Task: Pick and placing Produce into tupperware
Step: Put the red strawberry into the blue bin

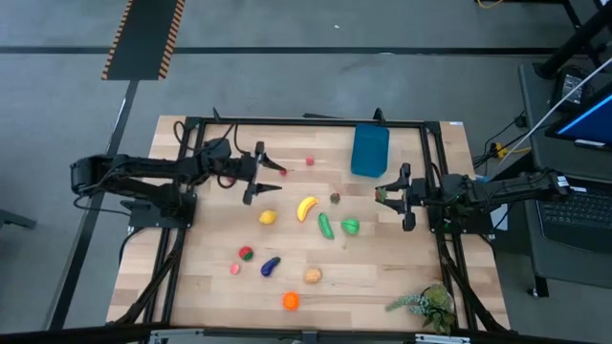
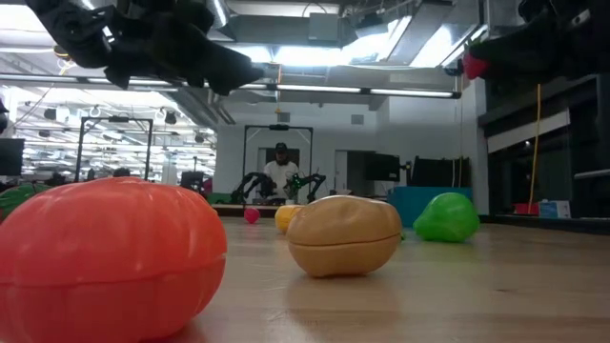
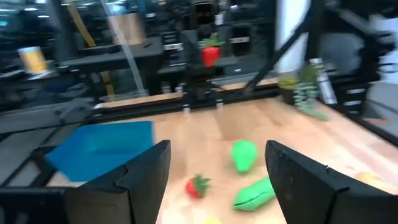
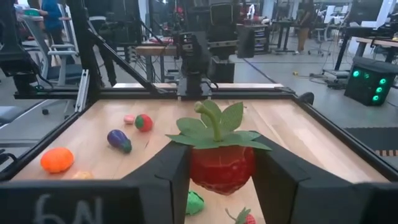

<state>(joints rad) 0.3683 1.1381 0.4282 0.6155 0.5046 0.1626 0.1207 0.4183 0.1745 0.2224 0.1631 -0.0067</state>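
Scattered toy produce point(image 1: 306, 208) lies across the wooden desk point(image 1: 382, 277), the blue tupperware point(image 1: 370, 150) at its far edge. The right claw point(image 4: 219, 180) is clamped on a red strawberry point(image 4: 219, 163) above the desk; the left claw point(image 3: 217, 180) hovers, fingers apart.

Low view: the big orange piece point(image 2: 105, 257) runs off the left and bottom edges, blurred by closeness; the blue tupperware point(image 2: 419, 202) is half hidden behind the green piece point(image 2: 446, 217). Right wrist view: the strawberry point(image 4: 219, 163) has both flanks covered by the fingers point(image 4: 168, 180), and a green piece point(image 4: 196, 202) peeks out below it. Left wrist view is smeared; the tupperware point(image 3: 102, 149) is partly behind a finger point(image 3: 140, 183)
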